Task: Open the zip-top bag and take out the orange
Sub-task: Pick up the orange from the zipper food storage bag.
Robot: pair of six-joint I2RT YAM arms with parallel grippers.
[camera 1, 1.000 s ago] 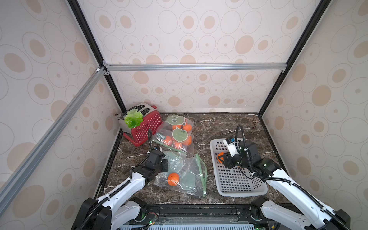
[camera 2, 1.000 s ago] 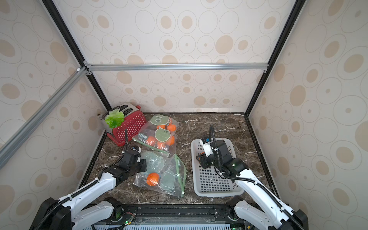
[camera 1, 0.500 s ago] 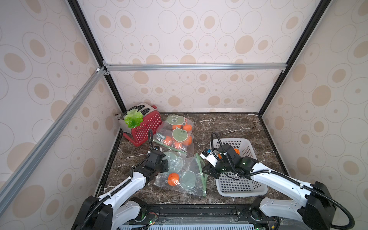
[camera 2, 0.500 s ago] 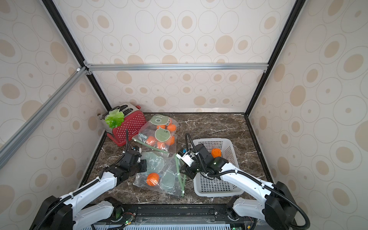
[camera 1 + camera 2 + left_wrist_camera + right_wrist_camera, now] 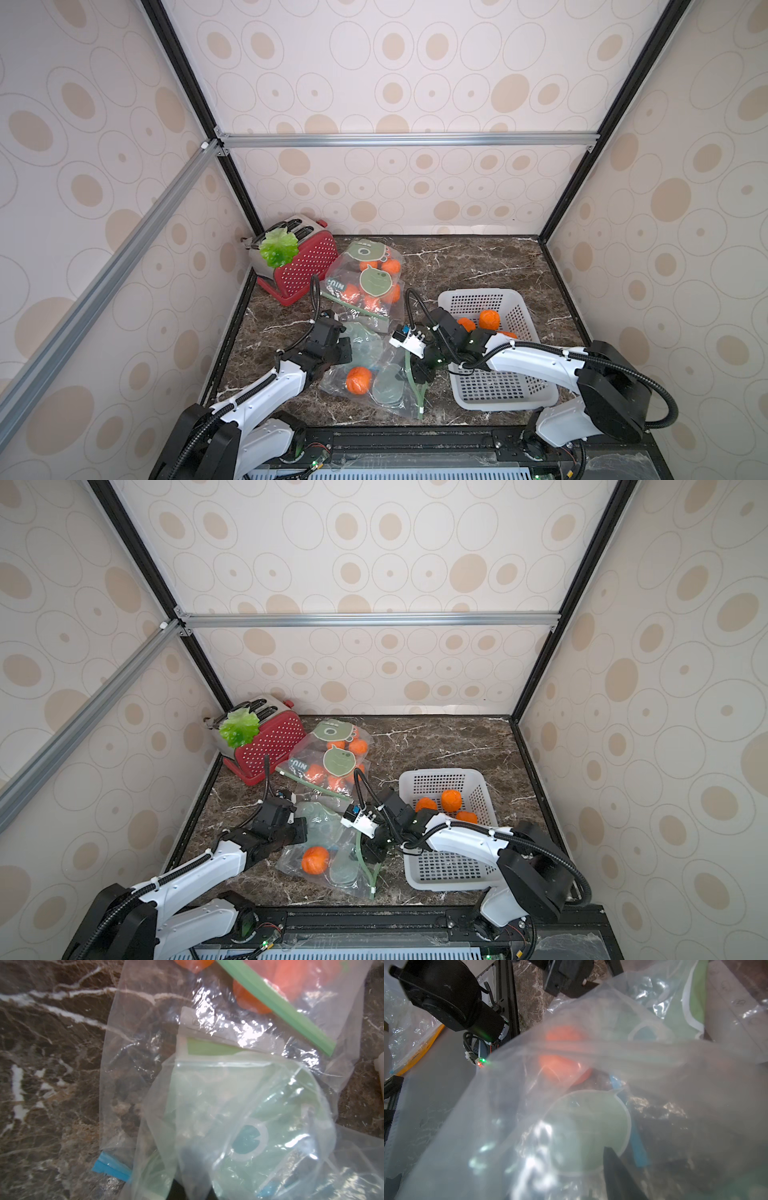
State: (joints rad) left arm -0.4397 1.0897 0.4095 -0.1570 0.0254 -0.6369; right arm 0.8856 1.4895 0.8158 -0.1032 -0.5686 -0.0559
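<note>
Grips the left edge of the zip-top bag [image 5: 376, 376] with the left gripper [image 5: 345, 353], clenched tight on the clear film. Sets the right gripper [image 5: 417, 372] at the bag's opposite side, right by the green zip strip [image 5: 420, 397], with the arm stretched across the white basket [image 5: 478, 292]. Keeps it parted there, with only one dark finger [image 5: 616, 1178] showing behind the film in the right wrist view. Holds the orange [image 5: 358, 380] inside the bag, low on the marble table [image 5: 478, 262], between the two grippers and nearer the left one. Shows three loose oranges [image 5: 489, 319] in the basket and a second bag [image 5: 365, 282] of oranges farther back, beside a red toaster [image 5: 305, 266] topped with a lettuce leaf [image 5: 278, 248].
</note>
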